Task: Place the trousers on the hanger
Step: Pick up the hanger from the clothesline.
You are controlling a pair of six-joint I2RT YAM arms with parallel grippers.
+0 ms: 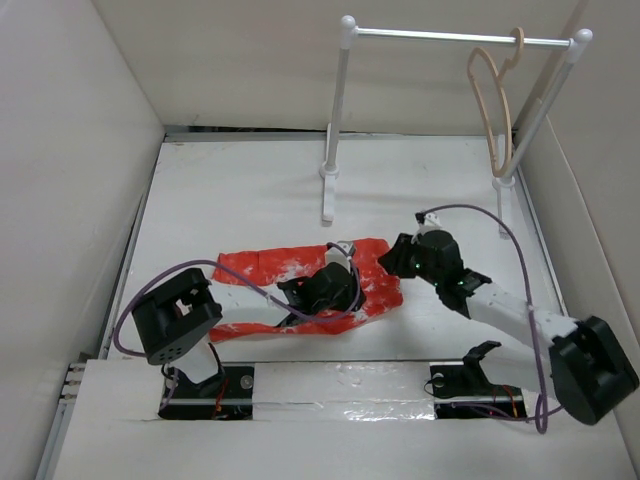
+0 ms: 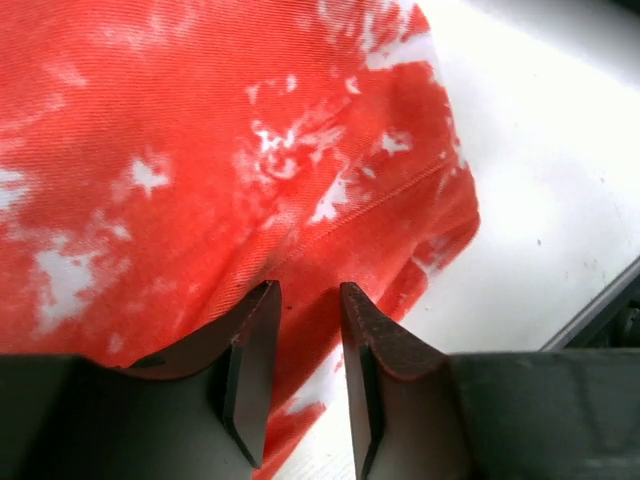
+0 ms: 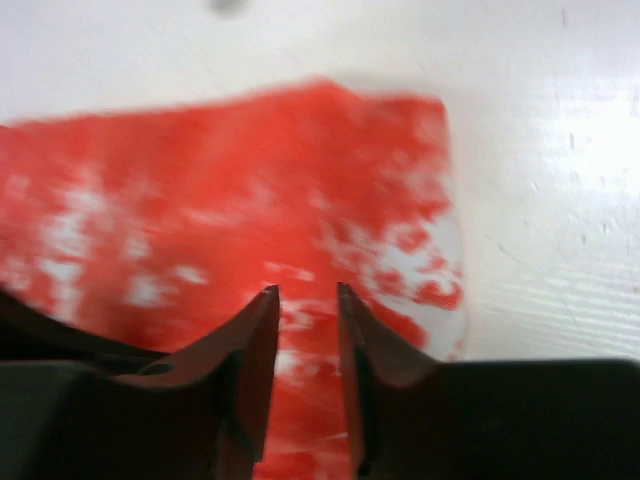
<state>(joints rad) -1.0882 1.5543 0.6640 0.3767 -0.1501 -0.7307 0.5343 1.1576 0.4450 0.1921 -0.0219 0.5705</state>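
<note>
Left hand (image 2: 307, 290) hangs narrowly parted above soft, white-blotched orange-red trousers (image 2: 200, 150).

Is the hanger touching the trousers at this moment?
Apart. The top external view shows the hanger hanging from the rail at far right, while the trousers lie on the table, bare surface between them.

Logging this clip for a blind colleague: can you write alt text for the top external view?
The orange-red trousers lie spread on the white table, with the left gripper over their right half and the right gripper at their right end. The beige hanger hangs on the white rail stand at the back right.
</note>
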